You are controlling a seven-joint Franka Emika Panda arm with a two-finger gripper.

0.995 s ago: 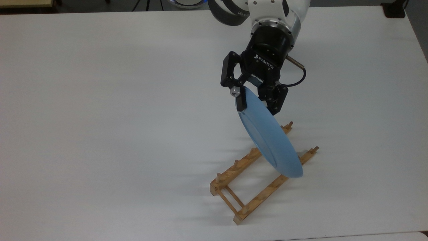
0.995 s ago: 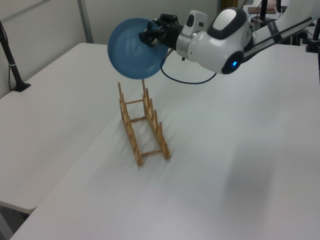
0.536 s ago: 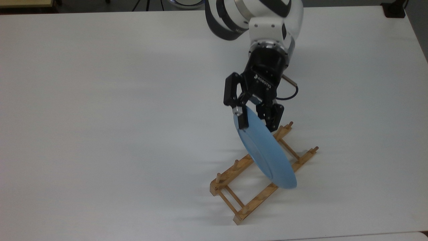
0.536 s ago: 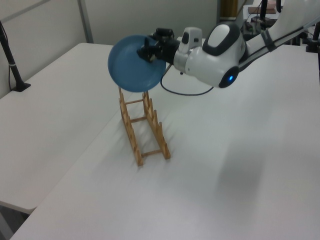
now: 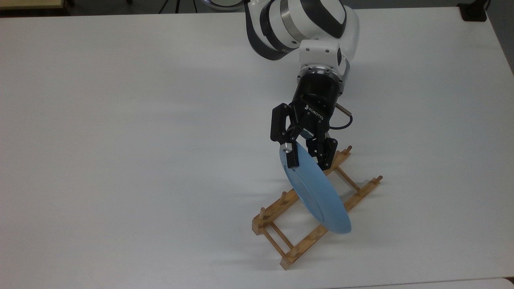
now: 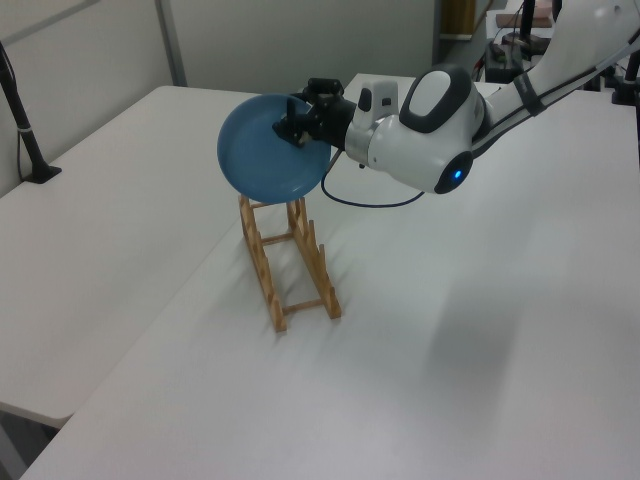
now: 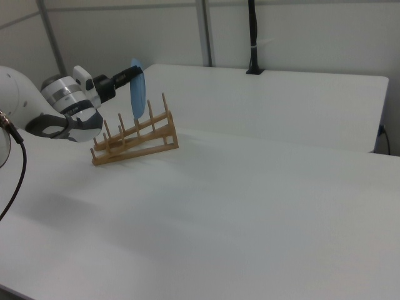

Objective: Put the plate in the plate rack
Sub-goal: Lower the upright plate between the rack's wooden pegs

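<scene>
My black two-finger gripper (image 5: 307,154) pinches the rim of the round, glossy light-blue plate (image 5: 317,192), holding it on edge just above the small light-wood pegged plate rack (image 5: 289,237). I see no dish seated between the rack's pegs.

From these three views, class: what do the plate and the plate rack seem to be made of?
Plate: probably plastic or glazed ceramic; its even light-blue surface looks smooth, with a faint sheen. Plate rack: light, unpainted wood, judging by its pale tan colour, peg-and-dowel build and matte look.
</scene>
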